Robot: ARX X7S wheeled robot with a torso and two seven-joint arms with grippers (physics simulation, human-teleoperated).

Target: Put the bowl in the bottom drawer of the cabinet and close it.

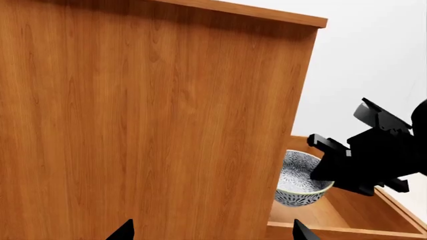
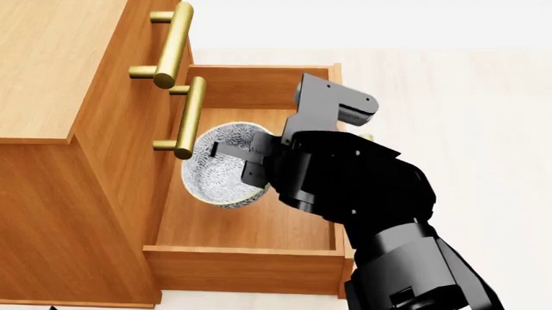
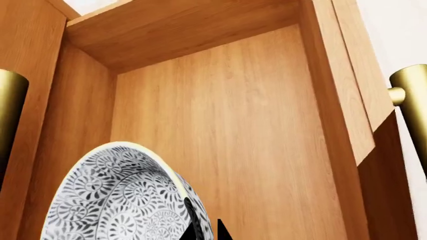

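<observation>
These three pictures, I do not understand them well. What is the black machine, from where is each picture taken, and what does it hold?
The black machine is a robot with two arms, drawn by a computer simulation. One picture looks down from its head; the other two come from small cameras near each gripper.

In the head view, the right gripper pinches the rim of a patterned bowl and holds it tilted over the open bottom drawer of a wooden cabinet. The two drawers above, with brass handles, are closed.

The right wrist view shows the bowl and the drawer's bare floor. The left wrist view faces the cabinet's side; only the left gripper's fingertips show, spread apart, holding nothing.
</observation>
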